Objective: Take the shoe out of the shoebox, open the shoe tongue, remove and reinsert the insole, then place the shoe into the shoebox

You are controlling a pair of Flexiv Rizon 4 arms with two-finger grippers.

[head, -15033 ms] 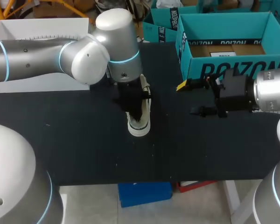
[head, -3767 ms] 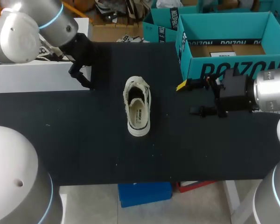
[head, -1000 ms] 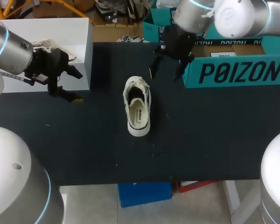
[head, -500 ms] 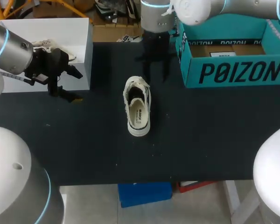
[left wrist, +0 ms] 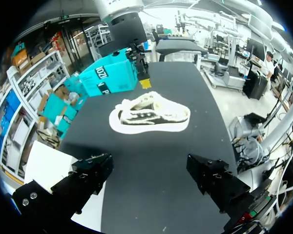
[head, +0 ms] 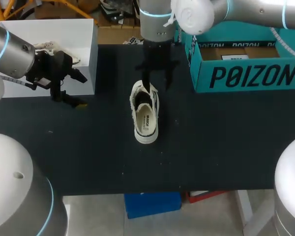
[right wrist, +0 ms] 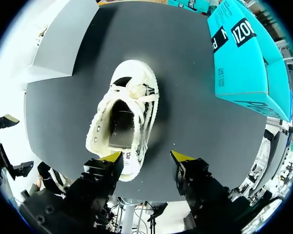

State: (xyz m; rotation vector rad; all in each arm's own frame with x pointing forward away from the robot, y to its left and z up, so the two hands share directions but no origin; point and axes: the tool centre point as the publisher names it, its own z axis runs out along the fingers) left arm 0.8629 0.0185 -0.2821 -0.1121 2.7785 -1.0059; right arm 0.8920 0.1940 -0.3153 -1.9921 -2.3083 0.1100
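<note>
Mid-table, canvas sneaker (head: 145, 117) sits sole-down: likely light, soft upper, firmer rubber sole. Right gripper (head: 156, 82) fingers spread above it; pinch sidewalls. Left gripper (head: 74, 89) released, aside.

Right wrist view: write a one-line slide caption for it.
Open right gripper poised over the shoe on the table, shoebox beside it.

The black desk (head: 226, 147) carries a cream shoe (head: 145, 113) near its middle, standing on its sole with the opening up. A teal shoebox (head: 246, 54) sits open at the far right corner, and a white box (head: 49, 54) at the far left, both well apart from the shoe.
</note>
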